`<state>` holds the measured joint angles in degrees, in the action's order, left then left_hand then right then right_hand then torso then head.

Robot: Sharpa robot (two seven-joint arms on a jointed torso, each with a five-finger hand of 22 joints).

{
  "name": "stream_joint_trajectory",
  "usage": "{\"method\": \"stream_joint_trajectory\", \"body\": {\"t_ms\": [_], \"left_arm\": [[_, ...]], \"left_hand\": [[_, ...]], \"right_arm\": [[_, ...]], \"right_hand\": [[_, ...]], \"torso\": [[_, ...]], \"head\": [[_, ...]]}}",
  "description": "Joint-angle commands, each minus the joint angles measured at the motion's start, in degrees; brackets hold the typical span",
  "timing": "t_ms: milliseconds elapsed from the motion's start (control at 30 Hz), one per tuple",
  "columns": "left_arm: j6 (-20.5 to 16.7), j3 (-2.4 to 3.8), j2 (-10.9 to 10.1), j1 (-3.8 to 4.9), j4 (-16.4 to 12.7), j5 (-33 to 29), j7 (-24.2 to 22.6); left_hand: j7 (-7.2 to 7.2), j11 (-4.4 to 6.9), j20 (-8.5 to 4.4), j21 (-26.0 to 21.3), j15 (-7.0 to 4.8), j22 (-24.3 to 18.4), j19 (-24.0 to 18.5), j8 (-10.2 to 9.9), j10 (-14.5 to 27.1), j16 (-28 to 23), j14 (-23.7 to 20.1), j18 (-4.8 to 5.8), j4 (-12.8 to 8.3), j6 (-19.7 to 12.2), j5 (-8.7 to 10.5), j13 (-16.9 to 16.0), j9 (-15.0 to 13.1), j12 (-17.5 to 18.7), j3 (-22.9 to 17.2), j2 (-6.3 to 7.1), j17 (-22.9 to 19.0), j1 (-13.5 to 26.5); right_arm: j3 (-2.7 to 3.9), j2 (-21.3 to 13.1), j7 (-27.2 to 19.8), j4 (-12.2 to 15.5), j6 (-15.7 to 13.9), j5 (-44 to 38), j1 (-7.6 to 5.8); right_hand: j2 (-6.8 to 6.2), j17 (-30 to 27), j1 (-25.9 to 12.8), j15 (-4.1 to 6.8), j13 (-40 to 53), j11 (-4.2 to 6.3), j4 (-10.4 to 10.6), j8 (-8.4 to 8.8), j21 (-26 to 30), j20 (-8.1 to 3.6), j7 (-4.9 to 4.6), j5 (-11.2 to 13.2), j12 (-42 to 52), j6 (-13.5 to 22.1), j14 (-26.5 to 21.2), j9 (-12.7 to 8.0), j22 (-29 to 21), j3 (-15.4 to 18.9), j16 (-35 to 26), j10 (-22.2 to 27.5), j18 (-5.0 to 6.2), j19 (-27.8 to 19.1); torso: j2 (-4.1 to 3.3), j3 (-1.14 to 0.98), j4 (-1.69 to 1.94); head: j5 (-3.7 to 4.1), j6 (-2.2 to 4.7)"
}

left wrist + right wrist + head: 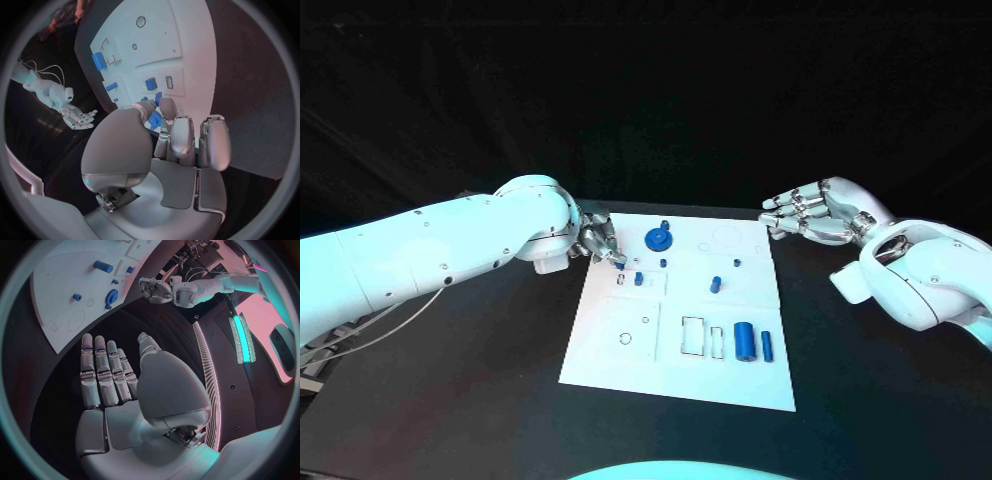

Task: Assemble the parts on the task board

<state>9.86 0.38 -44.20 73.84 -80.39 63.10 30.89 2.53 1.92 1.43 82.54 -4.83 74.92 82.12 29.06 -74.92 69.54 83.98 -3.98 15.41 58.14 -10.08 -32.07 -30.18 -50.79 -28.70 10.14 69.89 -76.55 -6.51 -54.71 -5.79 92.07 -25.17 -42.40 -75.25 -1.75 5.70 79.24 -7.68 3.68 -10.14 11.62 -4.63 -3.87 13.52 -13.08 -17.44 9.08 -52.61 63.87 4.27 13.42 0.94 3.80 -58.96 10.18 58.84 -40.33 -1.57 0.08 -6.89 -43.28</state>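
Note:
The white task board (733, 385) lies in the middle of the black table. On it are a blue gear (658, 238) near the far edge, small blue parts (715, 284) in the middle and two blue cylinders (744, 341) at the near right. My left hand (599, 240) hovers over the board's far left edge, fingers curled; it pinches a small blue part (154, 120) between thumb and fingers. My right hand (805, 215) hangs off the board's far right corner, fingers apart and holding nothing; its palm (119, 385) is bare.
Empty rectangular outlines (692, 335) and round recesses (630, 336) mark the board's near half. A faint circle (728, 238) sits at the far right of the board. Black table surrounds the board on all sides.

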Motion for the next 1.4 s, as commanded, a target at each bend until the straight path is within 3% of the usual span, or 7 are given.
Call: {"method": "stream_joint_trajectory", "body": {"t_ms": [33, 433, 1400], "left_arm": [[-0.49, -0.07, -0.26, -0.32, -0.9, 4.91, -0.68], [-2.22, -0.15, -0.33, -2.49, -1.86, 8.19, 0.05], [-1.22, -0.14, 0.43, -2.89, -1.99, 8.48, 1.97]], "left_hand": [[-0.03, 0.04, -0.05, 0.23, -0.3, 3.33, 0.55, 0.15, -0.5, 0.3, 1.41, 1.05, -10.85, 0.42, -0.11, -0.13, -0.06, -0.21, -11.3, 0.45, 0.08, -0.01], [-0.11, 0.13, -0.11, 0.46, -0.38, 3.68, 0.78, 0.05, -1.01, 0.34, 1.42, 1.13, -11.19, 0.77, -0.27, -0.71, -0.13, -0.55, -11.97, 0.84, 0.12, 0.33], [-0.14, 0.16, -0.14, 0.44, -0.41, 3.65, 0.76, 0.01, -1.27, 0.33, 1.42, 1.12, -11.26, 0.91, -0.36, -1.16, -0.15, -0.84, -12.2, 0.98, 0.11, 0.53]], "right_arm": [[0.02, -0.05, -0.56, 0.04, 0.38, 0.15, 0.06], [0.02, -0.12, -0.61, 0.07, 0.41, 0.18, 0.11], [0.02, -0.06, -0.58, 0.03, 0.48, 0.19, 0.18]], "right_hand": [[0.08, -0.05, -0.44, 0.06, -0.03, -0.12, -0.09, 0.1, 0.08, 0.21, -0.67, -0.2, -0.16, 0.14, -0.16, 0.02, -0.05, 0.16, -0.19, 0.17, 0.39, -0.03], [0.08, -0.05, -0.44, 0.06, -0.03, -0.12, -0.09, 0.1, 0.08, 0.21, -0.67, -0.2, -0.16, 0.14, -0.16, 0.02, -0.05, 0.16, -0.19, 0.17, 0.39, -0.03], [0.17, -0.16, -0.52, 0.06, -0.03, -0.13, -0.09, 0.07, 0.06, 0.21, -0.69, -0.29, -0.13, 0.11, -0.13, 0.03, -0.2, 0.17, -0.18, 0.16, 0.39, 0.0]], "torso": [[-0.07, -0.02, -0.07], [-0.02, 0.01, -0.03], [0.0, -0.05, 0.0]], "head": [[0.02, -0.17], [0.03, -0.54], [0.09, -0.79]]}}
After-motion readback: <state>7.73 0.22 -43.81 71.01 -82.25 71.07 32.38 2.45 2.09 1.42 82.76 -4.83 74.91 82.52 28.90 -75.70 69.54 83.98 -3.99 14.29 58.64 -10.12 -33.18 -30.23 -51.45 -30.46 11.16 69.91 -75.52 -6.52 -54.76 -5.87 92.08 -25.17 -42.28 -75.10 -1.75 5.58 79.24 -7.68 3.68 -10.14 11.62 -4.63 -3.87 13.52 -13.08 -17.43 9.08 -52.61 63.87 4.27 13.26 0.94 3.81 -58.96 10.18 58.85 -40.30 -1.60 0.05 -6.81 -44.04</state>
